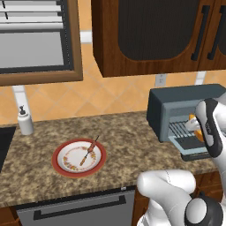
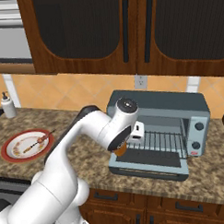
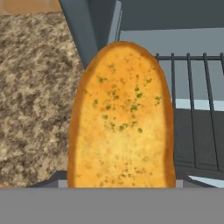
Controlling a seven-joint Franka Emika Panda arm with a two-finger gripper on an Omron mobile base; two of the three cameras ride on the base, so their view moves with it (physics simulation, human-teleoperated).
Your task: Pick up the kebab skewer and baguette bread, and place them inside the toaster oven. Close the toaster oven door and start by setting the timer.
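Arm reaches right, into the mouth of the boxy dark blue-grey toaster oven [image 2: 159, 130], which stands on the speckled brown stone surface [image 1: 128, 132]. Its lighter blue-grey drop-down door [image 2: 150, 164] lies open and flat in front.

The pincer [image 2: 121, 149] is closed on the short golden-orange baguette loaf [image 3: 121, 118], pale and herb-flecked on top. In the hand view the loaf hangs at the left end of the opening, over the front edge of the wire rack [image 3: 192, 109]. Whether it already touches the bars I cannot tell; the fingertips themselves are hidden behind the bread.

The thin dark skewer with reddish-brown and orange chunks [image 1: 89, 150] lies on the red-rimmed white plate [image 1: 62, 165], well apart to the left, not yet collected.

Risks as I judge them:
- Loaf sits close to the oven's left side wall [image 3: 83, 30]. A push inward on this line could scrape or jam the crust against the frame.
- Released this near the rack's front edge, it may tip forward onto the open door and then block closing.
- Only the loaf's middle is gripped, so a jolt could let it pivot in the jaws.
- Bread set across the middle would leave little room for the skewer.

A white soap bottle [image 1: 24, 121] stands by the back wall, far left, out of harm's way.
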